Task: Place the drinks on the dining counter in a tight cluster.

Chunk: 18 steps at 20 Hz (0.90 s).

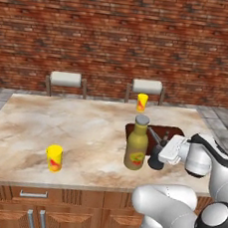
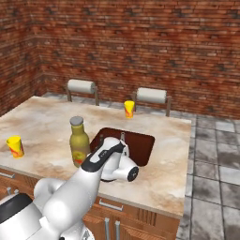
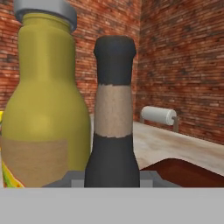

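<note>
On the dining counter (image 1: 59,125), just in front of the dark red-brown sink (image 1: 176,133), stands a tall olive-yellow bottle (image 1: 137,143) with a grey cap. A squat black narrow-necked bottle (image 1: 155,162) is close on its right, almost touching it. My gripper (image 1: 158,153) is shut on the black bottle's lower neck. In the hand view the black bottle (image 3: 113,122) stands upright between my fingertips (image 3: 75,180), with the olive-yellow bottle (image 3: 41,113) right beside it. From the right base view the olive-yellow bottle (image 2: 78,143) shows, and my arm hides the black one.
Two small yellow cups stand on the counter, one near the front left (image 1: 54,158) and one at the far edge (image 1: 142,102). Two stools (image 1: 66,79) sit behind the counter against the brick wall. The sink (image 2: 136,140) opens just behind the bottles.
</note>
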Available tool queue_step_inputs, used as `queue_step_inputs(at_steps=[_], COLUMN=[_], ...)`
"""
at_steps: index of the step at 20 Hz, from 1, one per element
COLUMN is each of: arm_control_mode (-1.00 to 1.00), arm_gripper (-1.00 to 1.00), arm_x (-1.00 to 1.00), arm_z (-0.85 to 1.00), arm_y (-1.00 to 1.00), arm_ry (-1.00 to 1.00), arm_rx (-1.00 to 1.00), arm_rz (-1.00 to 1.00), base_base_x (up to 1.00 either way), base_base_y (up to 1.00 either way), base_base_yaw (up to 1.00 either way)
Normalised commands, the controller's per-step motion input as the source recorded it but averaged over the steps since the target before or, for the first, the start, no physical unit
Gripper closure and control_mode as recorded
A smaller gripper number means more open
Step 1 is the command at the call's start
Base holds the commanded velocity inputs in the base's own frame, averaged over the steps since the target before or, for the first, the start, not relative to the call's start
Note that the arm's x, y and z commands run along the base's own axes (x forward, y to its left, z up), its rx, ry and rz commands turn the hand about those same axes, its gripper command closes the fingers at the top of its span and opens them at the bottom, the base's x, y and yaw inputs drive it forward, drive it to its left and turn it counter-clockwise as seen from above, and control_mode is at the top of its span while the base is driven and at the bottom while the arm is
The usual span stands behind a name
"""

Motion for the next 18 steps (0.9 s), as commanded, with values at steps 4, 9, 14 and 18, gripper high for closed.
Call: queue_step_inputs(at_steps=[4,9,14,18], arm_control_mode=[-1.00,-1.00,-1.00,-1.00], arm_gripper=[1.00,1.00,-1.00,-1.00], arm_x=[0.01,0.00,0.00,0.00], arm_z=[-0.07,-0.16,-0.23,0.00], arm_y=[0.02,0.02,0.09,0.00], arm_ry=[0.00,0.00,0.03,0.02], arm_rx=[0.00,0.00,-0.04,0.00], arm_rz=[0.00,0.00,0.00,0.00], base_base_x=[0.00,0.00,0.00,0.00], base_base_y=[0.00,0.00,0.00,0.00], base_base_yaw=[0.00,0.00,0.00,0.00])
